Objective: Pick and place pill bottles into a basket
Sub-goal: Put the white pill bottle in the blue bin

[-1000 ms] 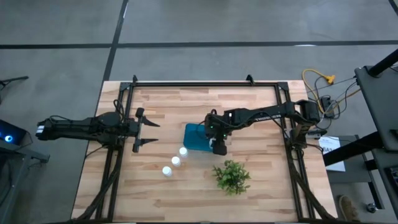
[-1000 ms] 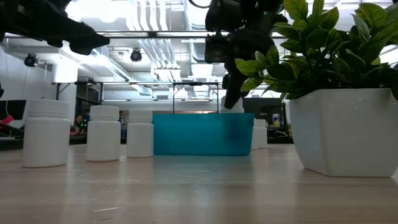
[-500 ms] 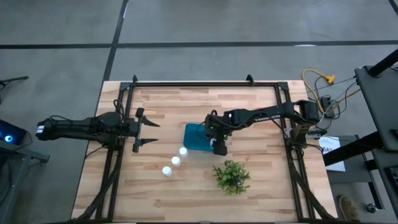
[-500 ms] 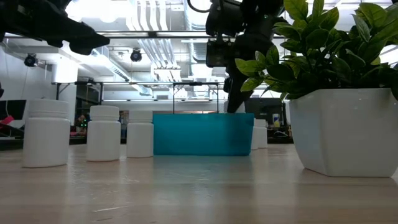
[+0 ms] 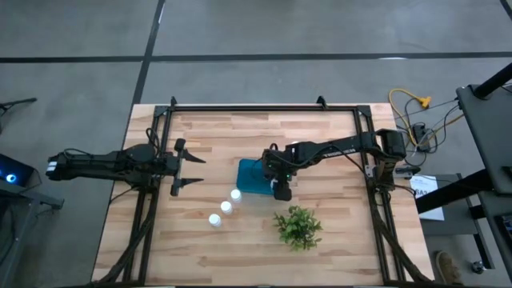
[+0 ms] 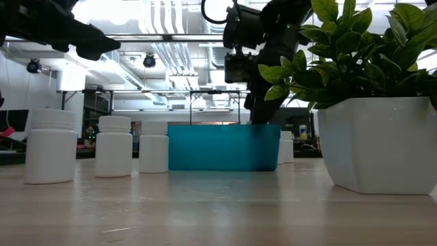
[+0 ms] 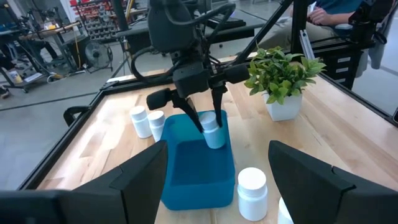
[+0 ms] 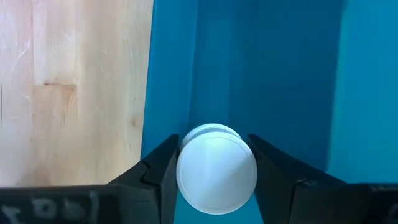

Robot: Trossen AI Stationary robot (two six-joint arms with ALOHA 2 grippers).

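Presently the right tool hangs over the basket, its two fingers pinching a pill bottle by the sides, cap up. The grip is low in the basket's right end, presumably so the bottle can be set down upright rather than dropped; whether its base already touches the floor of the basket I cannot tell.

Bottle: small, white, cylindrical, round white cap, plain.

Basket: shallow, teal-blue, rounded corners, mid-table, just beside the potted plant.

Three more bottles stand in a slanted row on the table just off the basket's near-left corner; two others sit close together beyond its far side.

Left tool waits well apart at the table's left side, fingers spread, holding nothing.
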